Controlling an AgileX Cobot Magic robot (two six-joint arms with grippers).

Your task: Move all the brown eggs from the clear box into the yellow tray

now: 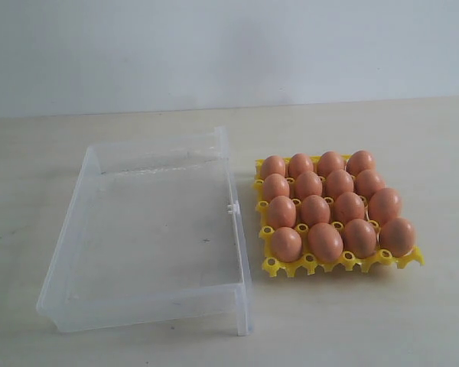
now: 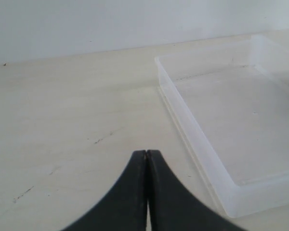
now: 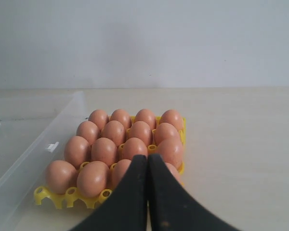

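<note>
Several brown eggs point(image 1: 315, 209) fill the yellow tray point(image 1: 306, 265) on the right of the exterior view, standing upright in its cups. To its left lies the clear box point(image 1: 238, 252) with no egg inside. Neither gripper shows in the exterior view. In the left wrist view my left gripper point(image 2: 147, 153) is shut on nothing above bare table, beside the clear box point(image 2: 190, 139). In the right wrist view my right gripper point(image 3: 147, 157) is shut and empty, in front of the brown eggs point(image 3: 104, 151) in the yellow tray point(image 3: 53, 196); its fingers hide part of the nearest eggs.
The box and tray rest on a pale wooden table point(image 1: 382, 321) with a white wall point(image 1: 229, 46) behind it. A small clasp point(image 1: 231, 208) sticks out of the box wall toward the tray.
</note>
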